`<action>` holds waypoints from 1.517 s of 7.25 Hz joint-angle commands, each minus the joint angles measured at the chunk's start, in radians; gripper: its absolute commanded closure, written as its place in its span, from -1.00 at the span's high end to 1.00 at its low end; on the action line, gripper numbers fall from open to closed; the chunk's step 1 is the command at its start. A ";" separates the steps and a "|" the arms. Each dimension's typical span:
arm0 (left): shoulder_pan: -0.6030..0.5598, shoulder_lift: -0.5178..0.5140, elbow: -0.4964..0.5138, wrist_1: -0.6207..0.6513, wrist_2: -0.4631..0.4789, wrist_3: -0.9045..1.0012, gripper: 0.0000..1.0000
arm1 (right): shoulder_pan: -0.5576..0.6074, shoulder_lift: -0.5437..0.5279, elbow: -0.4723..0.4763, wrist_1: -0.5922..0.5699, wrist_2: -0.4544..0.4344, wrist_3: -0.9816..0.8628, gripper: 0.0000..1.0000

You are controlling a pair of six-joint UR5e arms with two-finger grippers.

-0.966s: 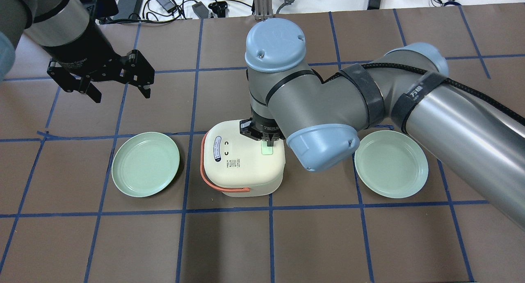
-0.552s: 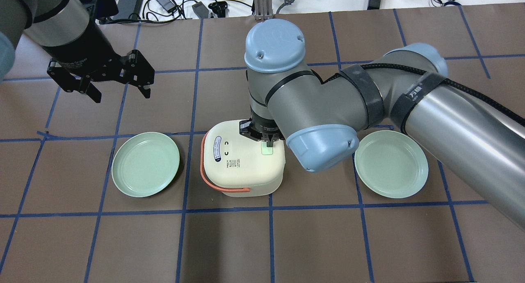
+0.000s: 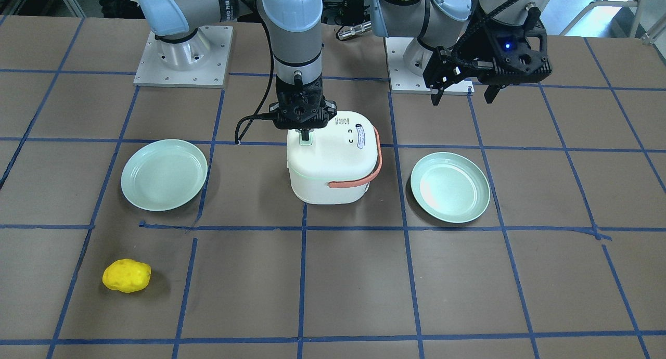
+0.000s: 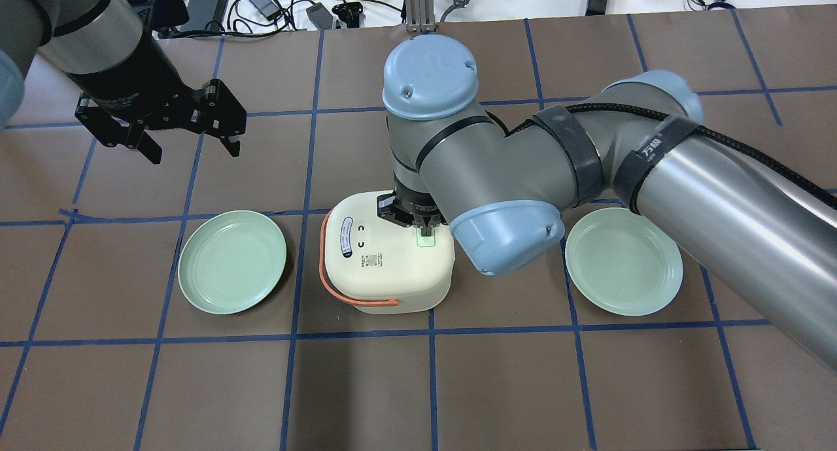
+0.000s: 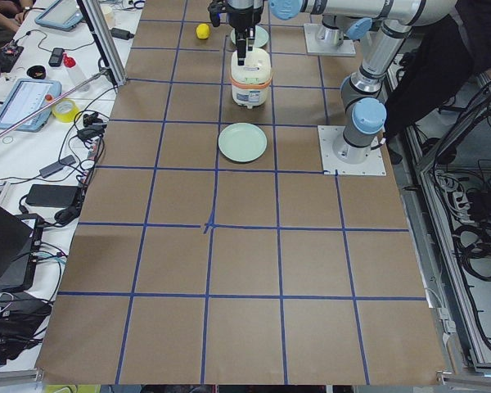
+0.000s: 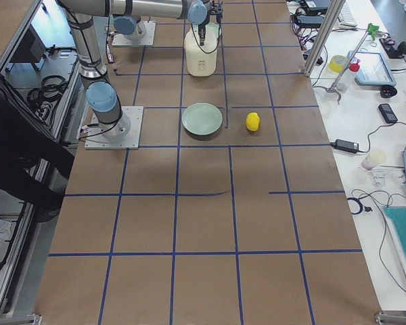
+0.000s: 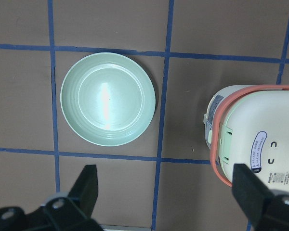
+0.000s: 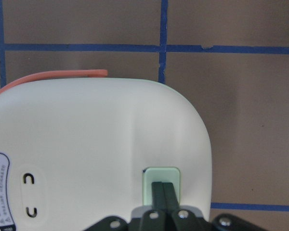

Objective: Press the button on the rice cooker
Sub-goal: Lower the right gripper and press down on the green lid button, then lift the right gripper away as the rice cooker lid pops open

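Note:
The white rice cooker (image 4: 382, 268) with a coral handle stands mid-table, also seen in the front view (image 3: 333, 166). Its pale mint button (image 4: 426, 240) sits on the lid near the right edge; it also shows in the front view (image 3: 305, 141) and the right wrist view (image 8: 161, 175). My right gripper (image 4: 425, 229) is shut, pointing straight down, with its tips on the button (image 8: 164, 190). My left gripper (image 4: 195, 151) is open and empty, raised above the table far left of the cooker; it also shows in the left wrist view (image 7: 168, 192).
Two pale green plates flank the cooker, one on the left (image 4: 233, 261) and one on the right (image 4: 624, 261). A yellow lumpy object (image 3: 126, 276) lies near the operators' side. Cables and tools lie beyond the table's far edge.
My right arm has shifted very slightly left, with the shut fingertips still on the button. The left arm has not moved.

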 commanded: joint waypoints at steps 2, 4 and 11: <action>0.000 0.000 0.000 0.000 0.000 0.001 1.00 | 0.006 0.004 0.003 0.000 -0.001 -0.002 -1.00; 0.000 0.000 0.000 0.000 0.000 -0.001 1.00 | 0.004 0.005 0.007 0.003 -0.012 -0.004 -1.00; 0.000 0.000 0.000 0.000 0.000 -0.001 1.00 | -0.187 -0.051 -0.216 0.151 -0.019 -0.115 1.00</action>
